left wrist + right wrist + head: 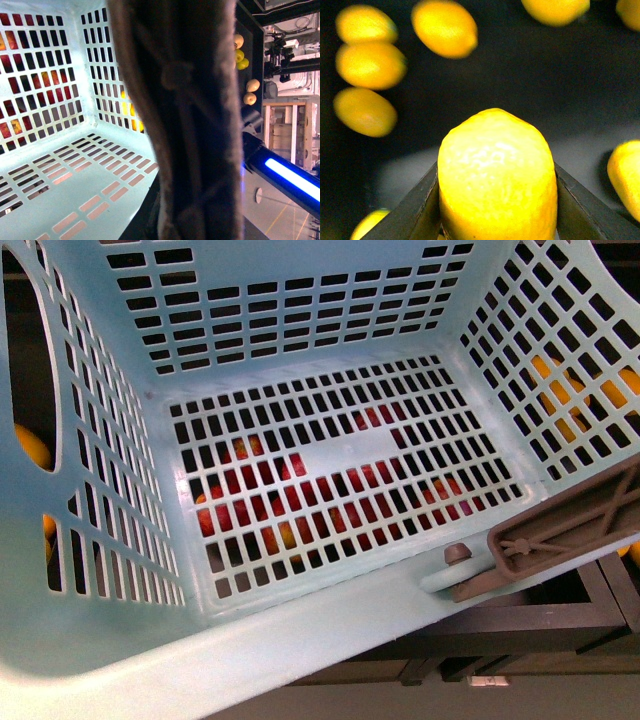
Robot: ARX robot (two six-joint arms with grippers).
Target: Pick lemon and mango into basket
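The light teal basket (330, 455) fills the front view, held up and tilted so I look into it; nothing lies inside it. Its brown handle (560, 535) lies along the near right rim. In the left wrist view the same brown handle (185, 125) runs right in front of the camera; my left gripper is shut on it, its fingers hidden behind it. My right gripper (496, 210) is shut on a yellow lemon (496, 175), held between its two dark fingers (415, 212) above a dark bin. No mango is clearly in view.
Red apples (330, 495) show through the basket's slotted floor, yellow fruit (560, 390) through its right wall. Several more lemons (370, 65) lie in the dark bin below my right gripper. A dark shelf edge (520, 625) runs under the basket.
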